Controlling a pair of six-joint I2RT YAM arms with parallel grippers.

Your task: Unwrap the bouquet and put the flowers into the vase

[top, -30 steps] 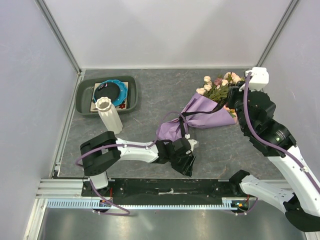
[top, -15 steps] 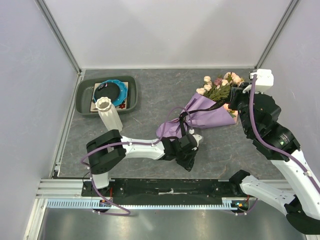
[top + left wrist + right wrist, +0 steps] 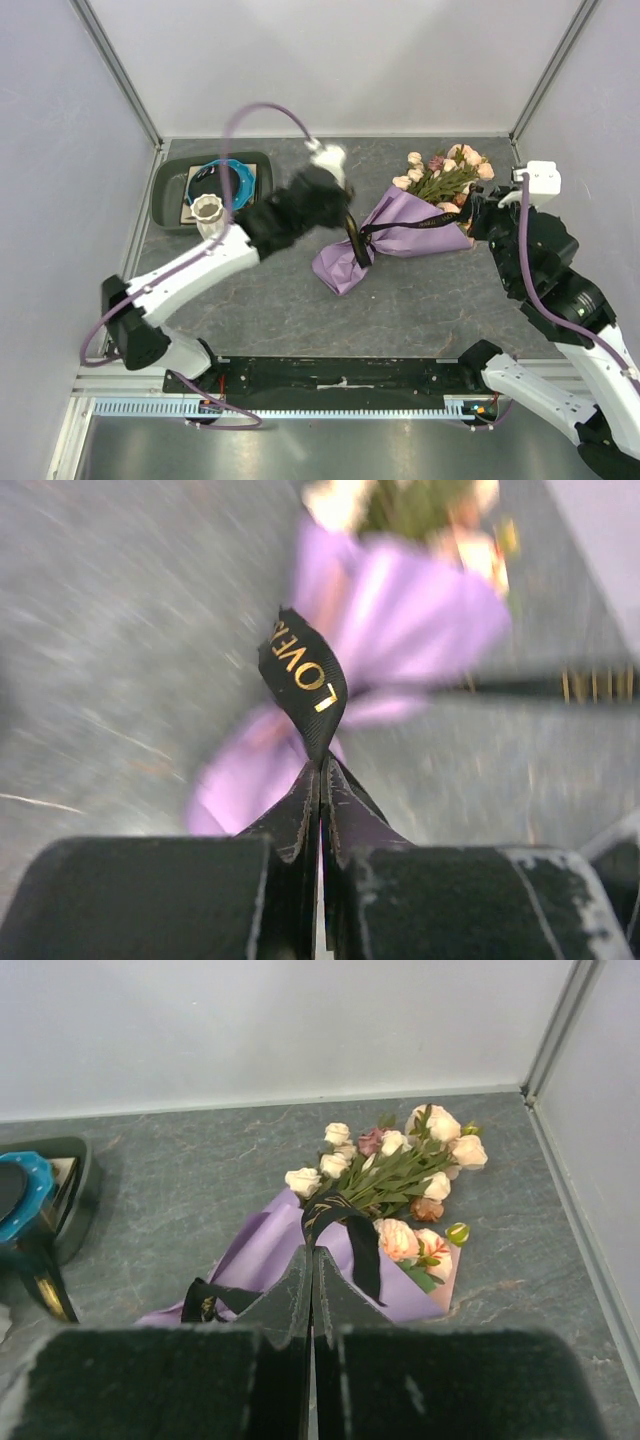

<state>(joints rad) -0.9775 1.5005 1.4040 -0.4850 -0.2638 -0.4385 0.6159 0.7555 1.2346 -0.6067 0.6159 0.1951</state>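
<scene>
Bouquet (image 3: 405,225) lies on the surface (image 3: 300,300) right of centre, blooms toward the back. Left end effector (image 3: 321,765) pinches its black ribbon (image 3: 305,680); right end effector (image 3: 312,1252) is clamped on the same ribbon.

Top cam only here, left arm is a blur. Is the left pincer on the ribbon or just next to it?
Observer: On it. In the left wrist view the left pincer is shut on the black ribbon. A short end with gold lettering sticks up past the fingertips.
Operator: And the right side? The arm hides its tip from above.
Observer: In the right wrist view the right pincer is shut on the ribbon too. That strand arches up from the bouquet into the closed fingertips.
</scene>
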